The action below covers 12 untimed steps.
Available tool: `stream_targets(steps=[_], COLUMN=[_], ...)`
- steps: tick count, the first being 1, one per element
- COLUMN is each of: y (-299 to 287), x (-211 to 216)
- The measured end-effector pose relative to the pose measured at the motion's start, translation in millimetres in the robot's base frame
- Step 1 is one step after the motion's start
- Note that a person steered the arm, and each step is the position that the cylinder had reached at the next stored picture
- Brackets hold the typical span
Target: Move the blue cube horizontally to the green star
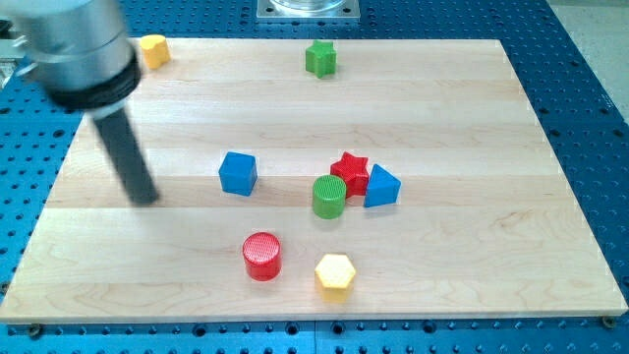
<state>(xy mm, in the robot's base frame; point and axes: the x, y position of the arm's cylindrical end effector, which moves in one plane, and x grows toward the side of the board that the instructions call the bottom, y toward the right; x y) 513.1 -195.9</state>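
Observation:
The blue cube [237, 173] sits left of the board's middle. The green star [319, 58] lies near the view's top edge, right of the cube's column and far above it. My tip [145, 198] rests on the board to the left of the blue cube, a little lower than it, with a clear gap between them. The rod rises to the upper left into the blurred arm body.
A red star [350, 171], a green cylinder [329, 197] and a blue triangular block [381, 186] cluster right of the cube. A red cylinder [261, 256] and a yellow hexagon [334, 274] lie lower down. A yellow block [152, 49] sits at the top left.

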Motion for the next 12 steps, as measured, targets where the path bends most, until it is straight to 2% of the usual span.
stream_targets(steps=[1,2,3,4,5,6,7,8,9,10,11,12], y=[52,111,154,98,145,212,219,150,150,226,302,314], x=[-7,-67,-70,-26,-16,-116,-135,-106,-37,-81,-147,-170])
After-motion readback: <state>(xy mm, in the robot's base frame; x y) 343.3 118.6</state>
